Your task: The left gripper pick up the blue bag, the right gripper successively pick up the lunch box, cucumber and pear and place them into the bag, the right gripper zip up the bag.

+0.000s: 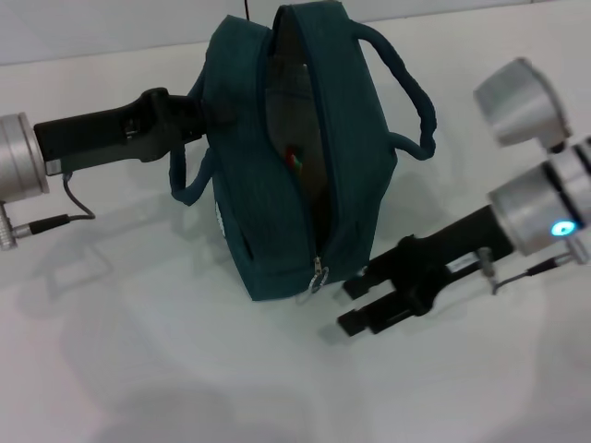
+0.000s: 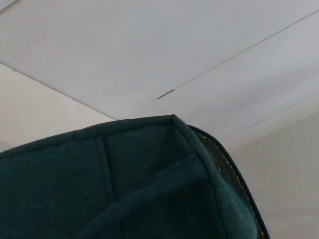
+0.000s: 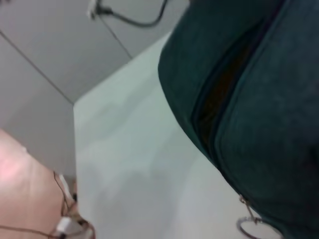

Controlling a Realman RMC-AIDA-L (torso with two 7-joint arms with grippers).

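Two grippers flank the bag [image 1: 277,185] on the table [image 1: 138,369]: the left [image 1: 199,115] clamps its side, the right [image 1: 355,305] hangs open beside the zip pull [image 1: 318,275]. Pulling at an angle could drag the bag loose or jam the zip. Inside, only a red-green scrap shows

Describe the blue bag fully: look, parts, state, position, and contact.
The blue bag is dark teal fabric, boxy, with two looped carry handles. Its top zipper is open, showing a grey lining and a small red-green item inside; the metal zipper pull hangs at the near end. The left gripper grips its side; the right gripper sits open beside the pull.
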